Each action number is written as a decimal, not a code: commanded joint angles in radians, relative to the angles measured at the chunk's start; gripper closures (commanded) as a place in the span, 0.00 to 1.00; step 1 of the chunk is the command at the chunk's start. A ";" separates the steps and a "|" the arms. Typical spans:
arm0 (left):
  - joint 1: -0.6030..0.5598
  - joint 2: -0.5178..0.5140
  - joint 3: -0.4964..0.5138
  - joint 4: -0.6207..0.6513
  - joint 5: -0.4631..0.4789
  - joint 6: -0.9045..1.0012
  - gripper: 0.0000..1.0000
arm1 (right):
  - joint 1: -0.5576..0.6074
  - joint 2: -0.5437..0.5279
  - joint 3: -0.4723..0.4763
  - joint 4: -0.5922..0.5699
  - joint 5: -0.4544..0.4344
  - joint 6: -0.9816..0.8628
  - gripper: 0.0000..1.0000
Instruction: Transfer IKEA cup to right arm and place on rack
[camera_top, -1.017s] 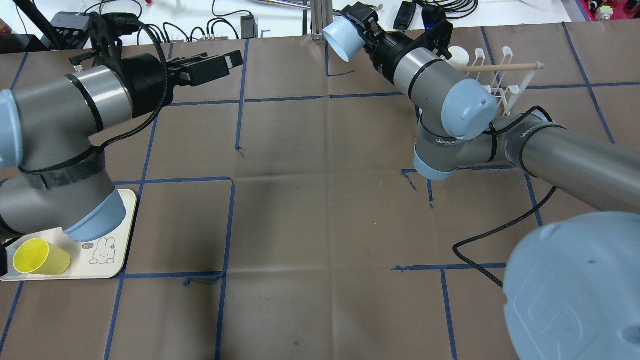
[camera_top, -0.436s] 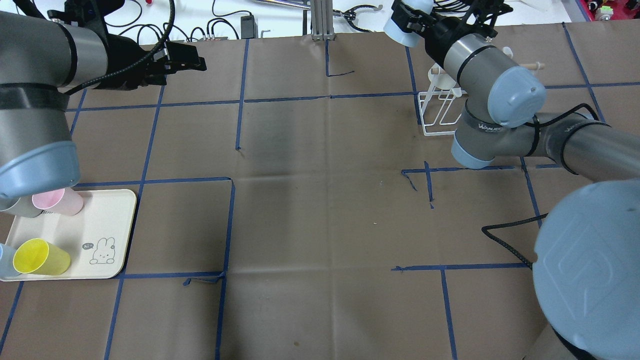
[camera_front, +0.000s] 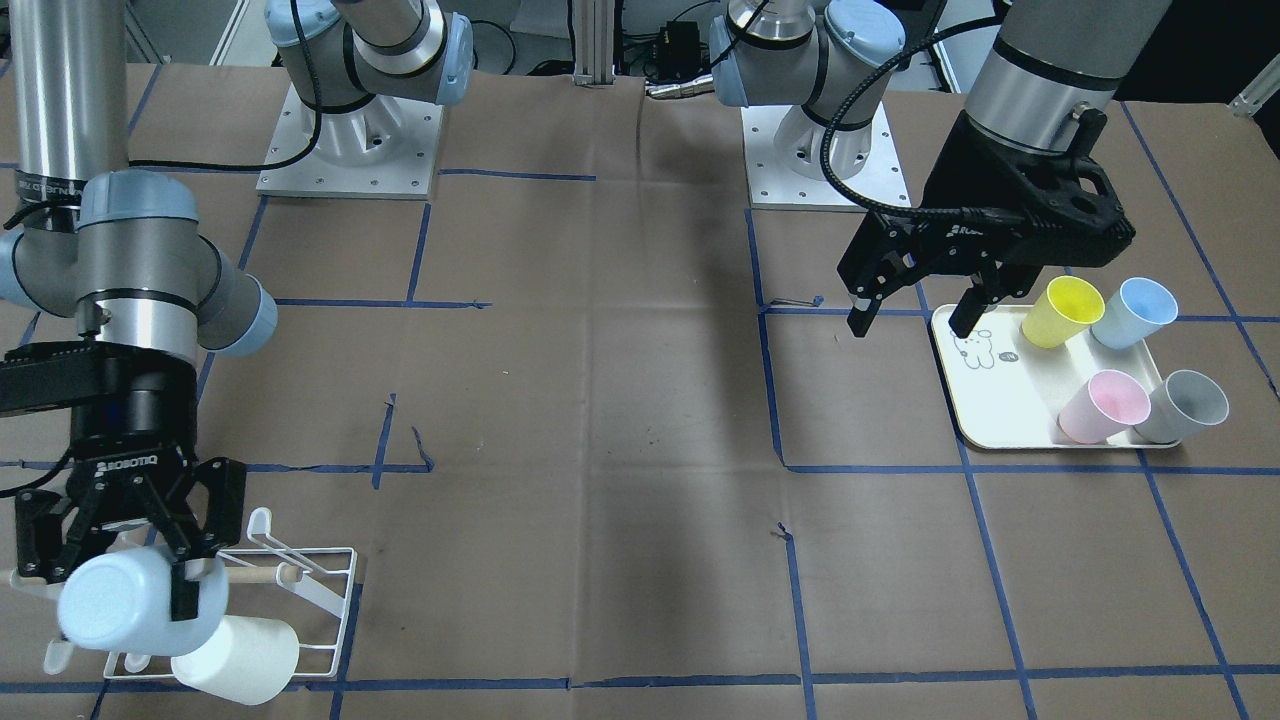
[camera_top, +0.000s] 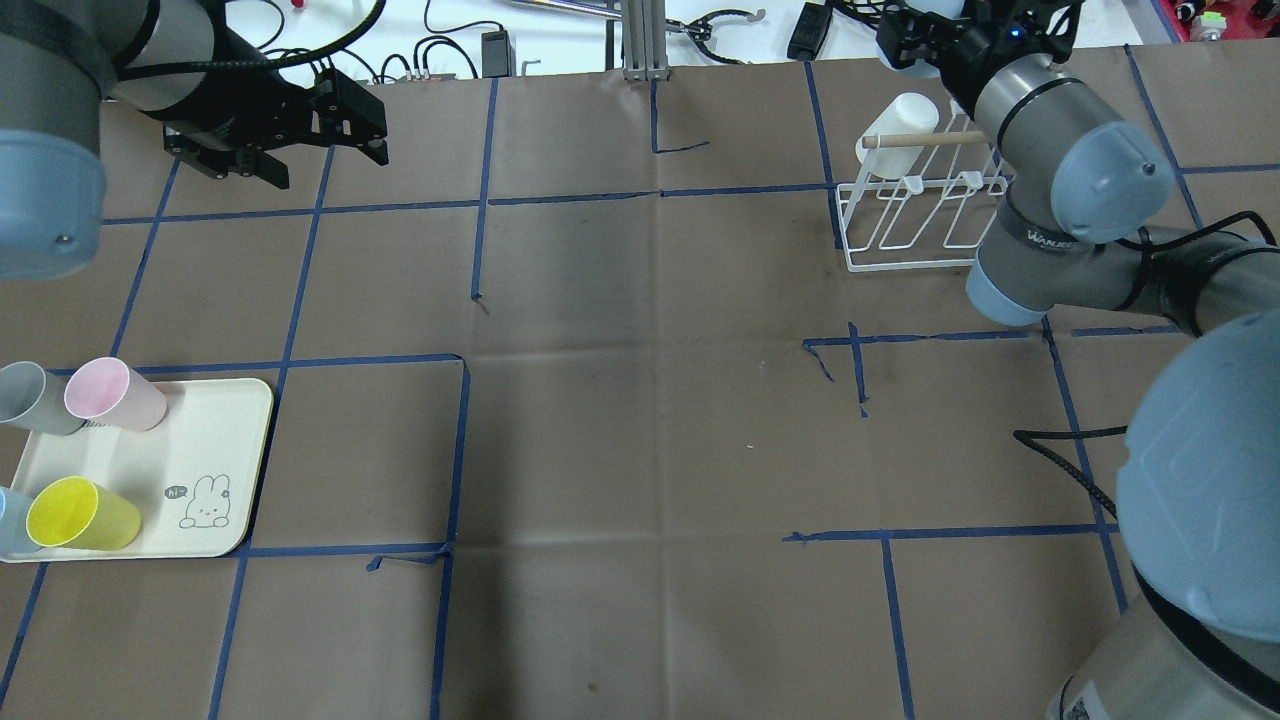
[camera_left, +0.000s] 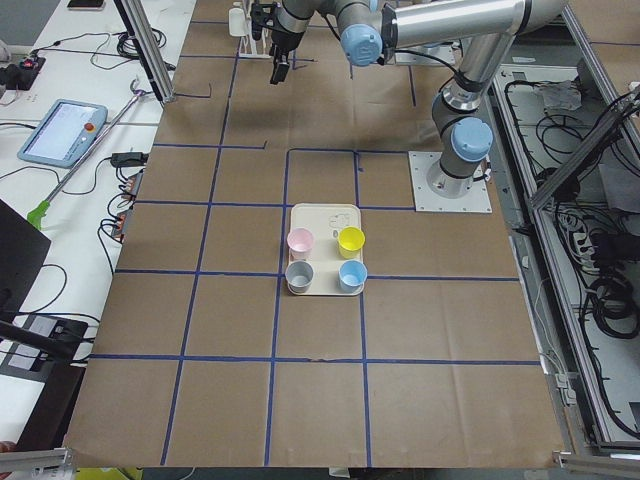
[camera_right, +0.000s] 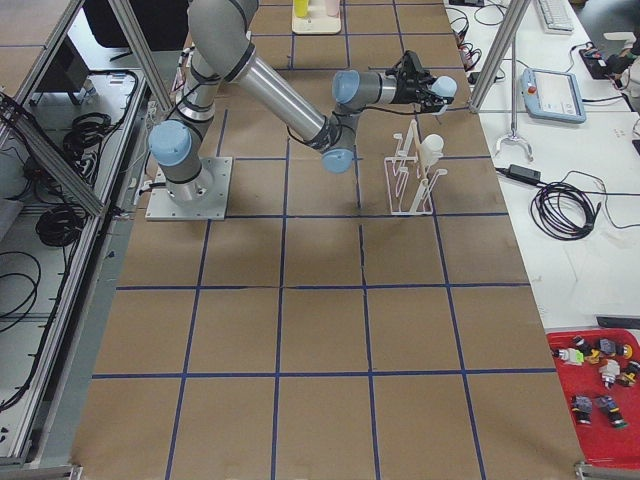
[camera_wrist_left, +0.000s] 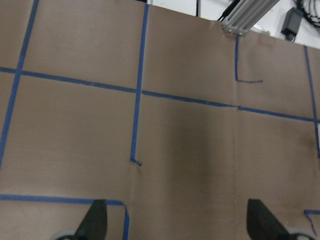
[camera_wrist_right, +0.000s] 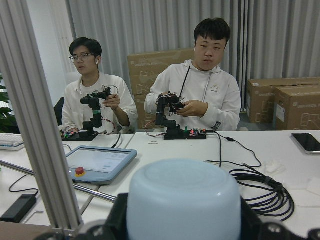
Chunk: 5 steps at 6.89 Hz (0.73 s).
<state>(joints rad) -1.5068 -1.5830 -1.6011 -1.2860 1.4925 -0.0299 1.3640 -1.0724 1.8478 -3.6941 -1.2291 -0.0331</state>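
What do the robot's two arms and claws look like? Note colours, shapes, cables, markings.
The silver tubular left arm and right arm share light-blue joint caps. The black two-finger left claw and right claw are angular. A black cable follows the left arm; white ROBOTIQ lettering marks the right claw.

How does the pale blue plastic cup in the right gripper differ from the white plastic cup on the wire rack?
Colour: the pale blue plastic cup against the white plastic cup. Support: the blue cup is clamped in the right gripper, not seated on the white wire rack; the white cup rests on the rack, with no gripper on it. Both are plain tumblers of like shape, tipped off upright.
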 joint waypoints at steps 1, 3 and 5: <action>-0.061 -0.049 0.067 -0.095 0.092 0.004 0.00 | -0.055 0.031 -0.012 0.000 -0.076 -0.117 0.81; -0.059 -0.032 0.027 -0.075 0.092 -0.001 0.00 | -0.112 0.064 -0.033 -0.003 -0.056 -0.156 0.81; -0.026 -0.020 -0.014 -0.072 0.083 0.048 0.00 | -0.120 0.126 -0.103 -0.003 -0.055 -0.154 0.81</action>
<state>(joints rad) -1.5531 -1.6104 -1.5907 -1.3600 1.5801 -0.0090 1.2505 -0.9805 1.7815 -3.6967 -1.2858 -0.1861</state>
